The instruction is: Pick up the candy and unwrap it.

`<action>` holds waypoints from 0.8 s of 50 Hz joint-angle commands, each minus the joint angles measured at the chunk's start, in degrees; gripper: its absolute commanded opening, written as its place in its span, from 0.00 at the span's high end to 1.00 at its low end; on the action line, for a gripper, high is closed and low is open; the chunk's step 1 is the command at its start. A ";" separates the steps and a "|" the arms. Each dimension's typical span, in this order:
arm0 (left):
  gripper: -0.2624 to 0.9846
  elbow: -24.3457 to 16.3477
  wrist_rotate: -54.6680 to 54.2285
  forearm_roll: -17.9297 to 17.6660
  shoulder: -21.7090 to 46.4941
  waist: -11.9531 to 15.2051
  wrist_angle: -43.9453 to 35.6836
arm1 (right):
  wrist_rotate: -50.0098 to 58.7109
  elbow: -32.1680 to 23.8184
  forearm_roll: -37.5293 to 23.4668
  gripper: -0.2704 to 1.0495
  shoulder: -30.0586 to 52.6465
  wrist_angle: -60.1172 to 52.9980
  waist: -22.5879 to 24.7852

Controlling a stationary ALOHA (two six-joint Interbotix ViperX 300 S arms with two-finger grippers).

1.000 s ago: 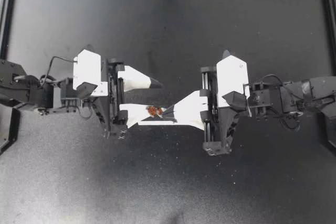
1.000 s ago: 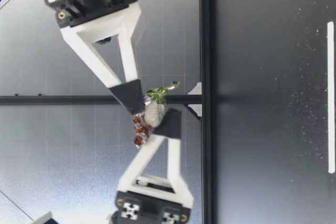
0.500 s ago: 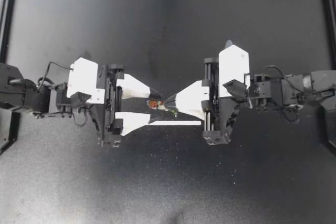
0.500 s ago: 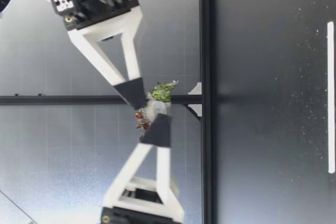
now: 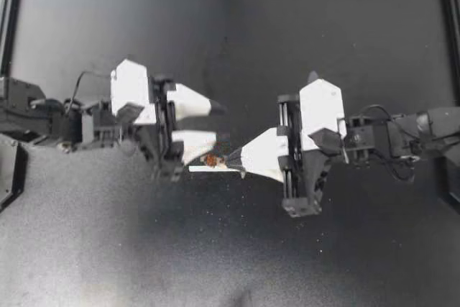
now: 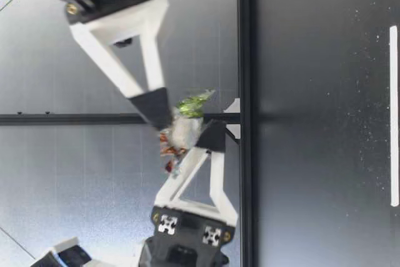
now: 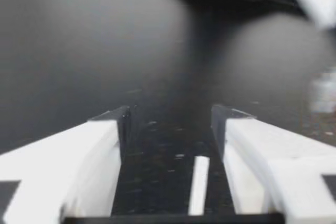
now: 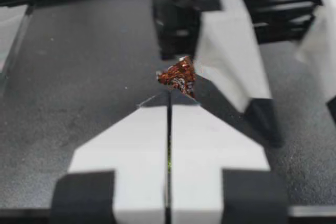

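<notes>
Seen from above, two robot arms meet over the middle of a dark counter. My right arm reaches in with the right jaws pressed together on one end of the candy, a small wrapped sweet held up off the counter. The right wrist camera shows red-brown foil poking out just past the closed tips, with a sliver of green caught in the seam between them.

My left arm faces it. The left jaws stand apart, and the left wrist camera shows nothing between them, only bare counter ahead. Half a second ago these jaws sat on either side of the candy. Now the arm has swung and drawn back a little, so the candy lies outside them, just beside the outer face of one finger. I cannot tell whether they touch.

From counter height, the candy shows a green twisted end on one side and a red-brown twisted end on the other, with the pale body between.

Both twists look intact, so the wrapper appears unopened and the left arm's pass seems to have come away without a hold. Pickup looks done. Unwrapping probably needs the left jaws brought back around the free end and closed there before any pull.
</notes>
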 commanded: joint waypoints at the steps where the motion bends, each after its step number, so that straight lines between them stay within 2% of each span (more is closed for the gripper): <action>1: 0.38 -0.35 0.26 -0.09 -1.23 -0.09 -0.09 | -0.09 -0.62 0.00 0.93 -1.67 -0.35 0.26; 6: 0.38 0.35 0.70 0.35 -2.11 -0.26 0.00 | -0.18 -0.26 0.09 0.93 -1.67 -0.35 0.09; 13: 0.38 1.05 0.44 4.83 -4.04 -2.72 0.00 | -0.18 0.35 0.18 0.93 -1.76 -0.35 -0.44; 20: 0.37 1.05 0.70 6.06 -5.98 -4.39 0.00 | -0.18 0.35 0.26 0.93 -1.58 -0.35 -0.97; 40: 0.37 -1.05 -0.44 10.90 -6.15 -4.92 -0.35 | 0.00 0.35 0.53 0.93 -0.35 -0.35 -1.05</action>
